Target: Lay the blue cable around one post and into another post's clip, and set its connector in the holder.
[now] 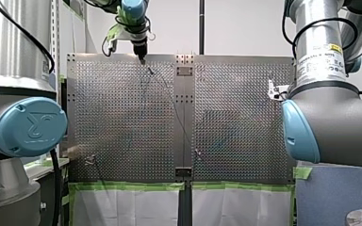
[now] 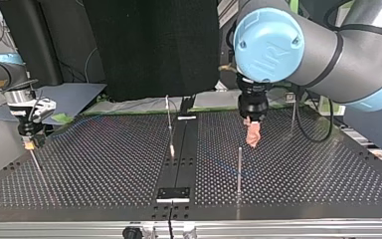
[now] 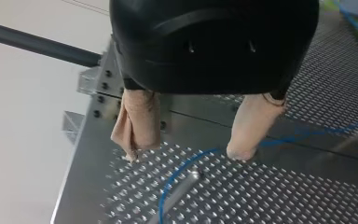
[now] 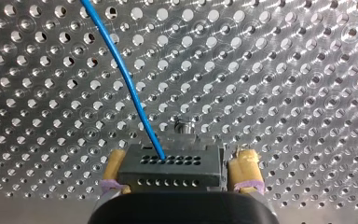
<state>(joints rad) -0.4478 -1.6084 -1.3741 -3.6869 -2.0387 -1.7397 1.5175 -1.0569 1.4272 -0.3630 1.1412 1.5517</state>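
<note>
Perforated table (image 1: 240, 122): two metal panels joined by a centre strip, green tape along the near edge in the front view.

Left arm (image 2: 298, 50): reaches over the far half of the table as the front view has it, wrist pointing down.

Right arm (image 1: 330, 122): its wrist sits at the left edge of the top view, low over the panel.

Left gripper (image 3: 185, 155): beige-padded fingers (image 3: 137, 121) spread wide, nothing between them, tips well above the surface.

Right gripper (image 4: 180, 160): yellow-padded fingers (image 4: 247, 170) clamped on either side of the connector (image 4: 170, 173), a dark grey block with rows of small holes, held just above the panel.

Post (image 3: 179, 189): thin metal rod standing just ahead of the left gripper; also seen upright in the top view.

Blue cable (image 4: 126, 79): leaves the connector's upper face and rises away across the panel. In the left wrist view it passes one fingertip, then curves close by the post; cannot tell whether it touches either
</note>
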